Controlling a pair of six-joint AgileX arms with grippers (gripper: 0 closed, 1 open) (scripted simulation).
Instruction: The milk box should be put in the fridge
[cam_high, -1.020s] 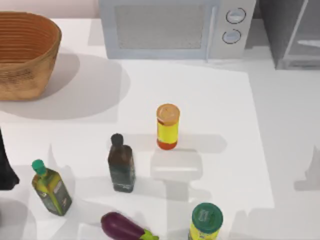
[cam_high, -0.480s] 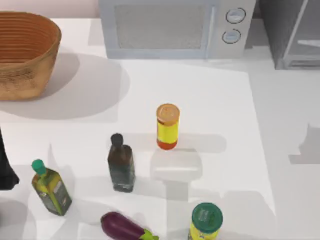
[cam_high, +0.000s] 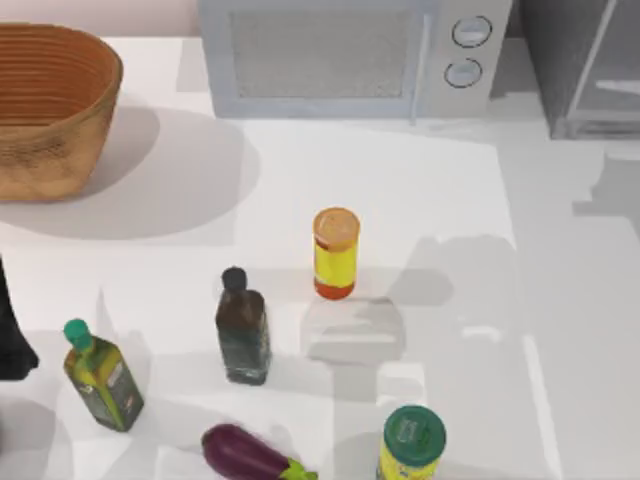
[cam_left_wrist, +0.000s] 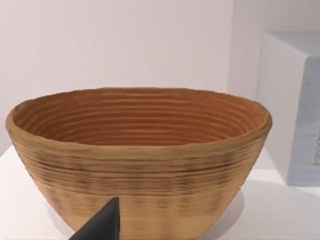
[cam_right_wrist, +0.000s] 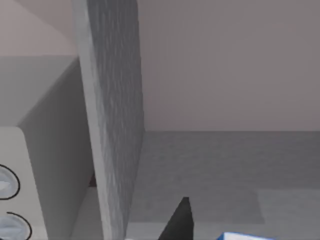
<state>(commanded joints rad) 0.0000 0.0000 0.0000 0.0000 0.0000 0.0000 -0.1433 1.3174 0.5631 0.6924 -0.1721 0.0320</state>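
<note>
The right gripper (cam_right_wrist: 197, 232) sits just in front of the fridge (cam_right_wrist: 210, 160); the opening lies straight ahead, so the right arm is much the nearer 1. A blue corner of the milk box (cam_right_wrist: 245, 236) shows right beside a dark fingertip (cam_right_wrist: 179, 220), probably held, though the grip itself cannot be told. The left arm (cam_high: 12, 330) is parked at the table's left edge.
</note>
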